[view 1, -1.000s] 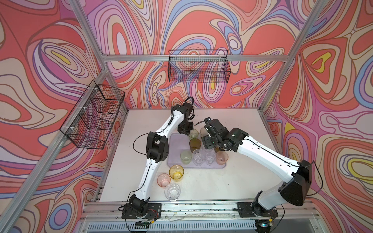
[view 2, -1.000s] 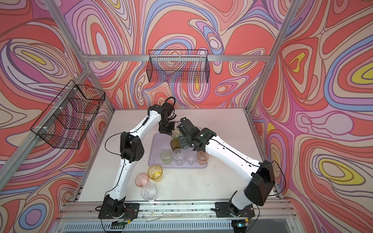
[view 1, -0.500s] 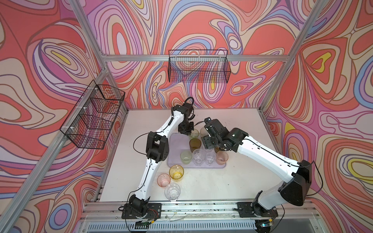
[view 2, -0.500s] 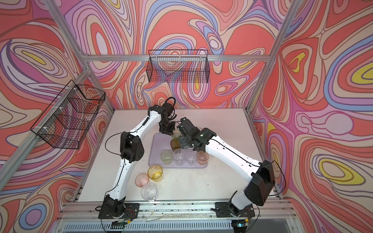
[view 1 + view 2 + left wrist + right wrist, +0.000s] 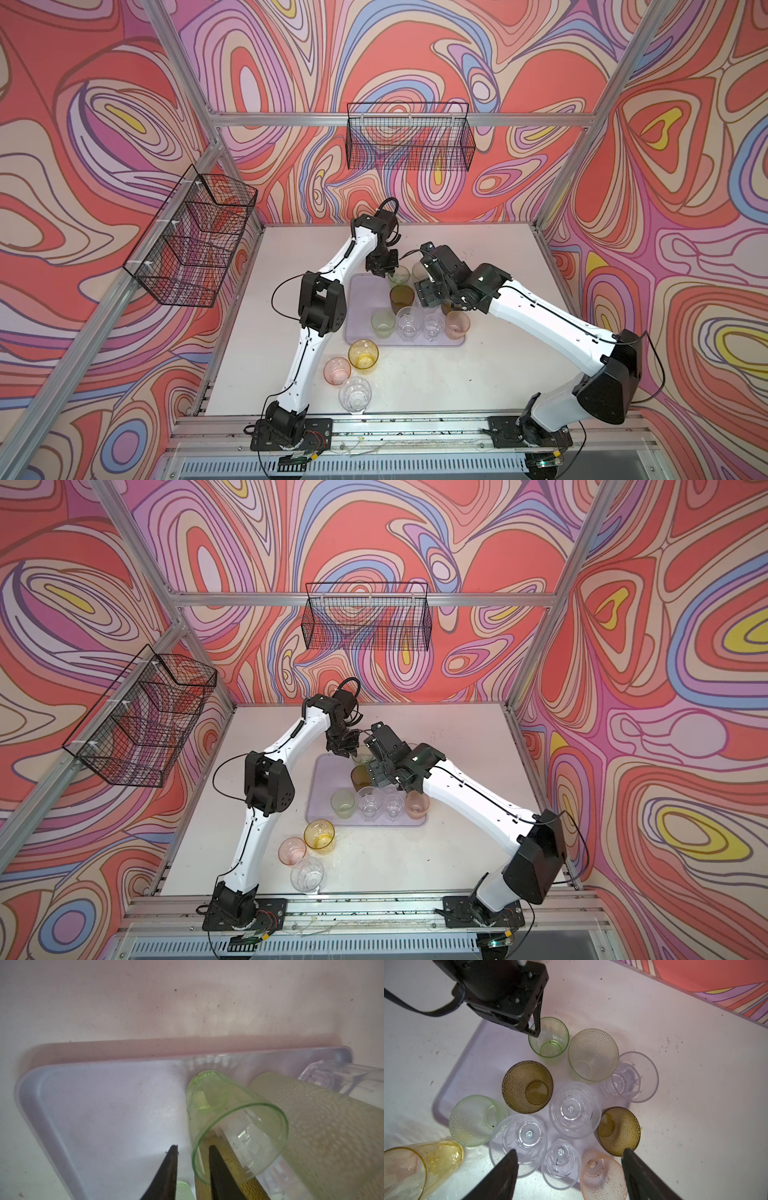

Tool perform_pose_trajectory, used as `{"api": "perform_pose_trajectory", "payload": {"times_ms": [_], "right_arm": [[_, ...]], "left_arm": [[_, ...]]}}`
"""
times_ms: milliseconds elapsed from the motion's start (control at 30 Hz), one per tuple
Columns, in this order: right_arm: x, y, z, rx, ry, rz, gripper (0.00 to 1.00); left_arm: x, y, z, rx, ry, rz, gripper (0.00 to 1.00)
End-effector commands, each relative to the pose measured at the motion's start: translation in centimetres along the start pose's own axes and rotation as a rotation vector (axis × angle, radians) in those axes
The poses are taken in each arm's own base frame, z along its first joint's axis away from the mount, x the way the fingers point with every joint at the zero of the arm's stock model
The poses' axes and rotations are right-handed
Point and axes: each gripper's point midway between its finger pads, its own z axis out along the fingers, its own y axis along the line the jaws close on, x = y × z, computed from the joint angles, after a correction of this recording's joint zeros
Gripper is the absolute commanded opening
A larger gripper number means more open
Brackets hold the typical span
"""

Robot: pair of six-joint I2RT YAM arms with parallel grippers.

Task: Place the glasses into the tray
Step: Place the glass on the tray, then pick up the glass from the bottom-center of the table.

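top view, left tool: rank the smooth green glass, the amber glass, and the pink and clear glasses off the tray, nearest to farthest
1. smooth green glass: at the left tool, tray's far end.
2. amber glass: just off the tray's near edge.
3. pink glass: beside the amber one, further out.
4. clear glass: beyond both, furthest out.

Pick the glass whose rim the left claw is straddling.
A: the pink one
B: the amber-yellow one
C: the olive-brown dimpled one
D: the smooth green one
D: the left wrist view shows the left claw astride the rim of the smooth green glass, one tip inside and one outside, with the glass standing on the tray.
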Motion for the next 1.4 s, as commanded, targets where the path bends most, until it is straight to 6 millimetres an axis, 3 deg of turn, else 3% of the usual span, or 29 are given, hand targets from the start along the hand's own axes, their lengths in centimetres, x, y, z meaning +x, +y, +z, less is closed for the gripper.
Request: {"api": "perform_pose_trajectory", "payload": {"times_ms": [0, 267, 533, 1033, 1367], "right_arm": [[-0.9, -0.3, -1.2, -0.010, -0.030, 0.012, 0.82], [-1.3, -0.5, -1.6, -0.006, -0.044, 0.004, 0.85], [-1.4, 0.3, -1.5, -0.043, -0.036, -0.010, 0.85], [-1.9, 0.7, -1.2, -0.052, -0.015, 0.007, 0.85], [-1.8, 0.9, -1.2, -0.063, -0.002, 0.020, 0.85]], "left_arm": [[0.7, 0.1, -3.6, -0.016, -0.037, 0.008, 0.31], [1.4, 0.9, -6.6, -0.031, -0.076, 0.017, 0.31], [3.5, 2.1, -8.9, -0.052, -0.085, 0.039, 0.32], [10.2, 5.7, -11.8, -0.114, -0.044, 0.105, 0.31], [14.6, 7.9, -11.5, -0.114, -0.030, 0.113, 0.31]]}}
